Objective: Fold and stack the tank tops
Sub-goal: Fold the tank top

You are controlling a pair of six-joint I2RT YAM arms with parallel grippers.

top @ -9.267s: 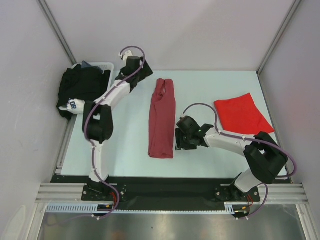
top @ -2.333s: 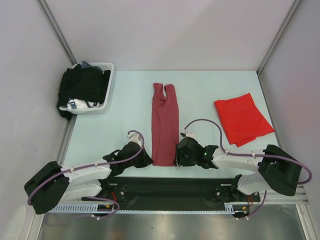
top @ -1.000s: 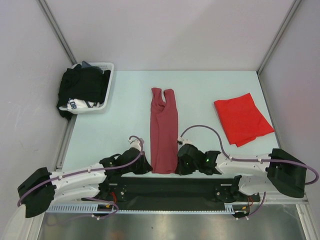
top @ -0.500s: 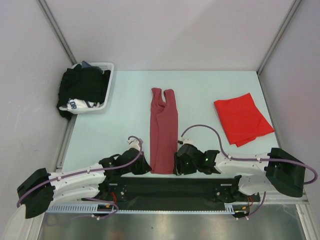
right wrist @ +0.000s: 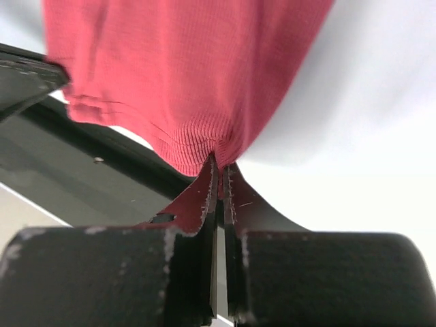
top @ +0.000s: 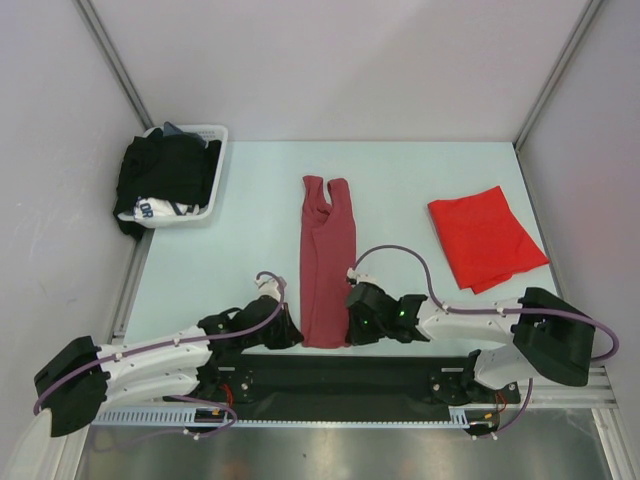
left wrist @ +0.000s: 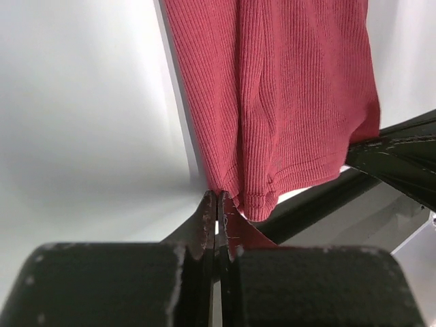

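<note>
Robot lab cell; plain white walls (top: 350, 60), aluminium rail (top: 120, 383), pale table (top: 250, 200)

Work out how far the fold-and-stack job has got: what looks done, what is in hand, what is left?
Done: the bright red tank top lies folded on the right. The maroon tank top is already folded lengthwise into a narrow strip.
In hand: the left hand and right hand are each shut on a near hem corner of the maroon one.
Left: probably folding it across, then stacking the two, which lie apart.

Open table (top: 240, 220) both sides of maroon tank top (top: 328, 265); basket (top: 200, 129) crowds far-left corner
</note>
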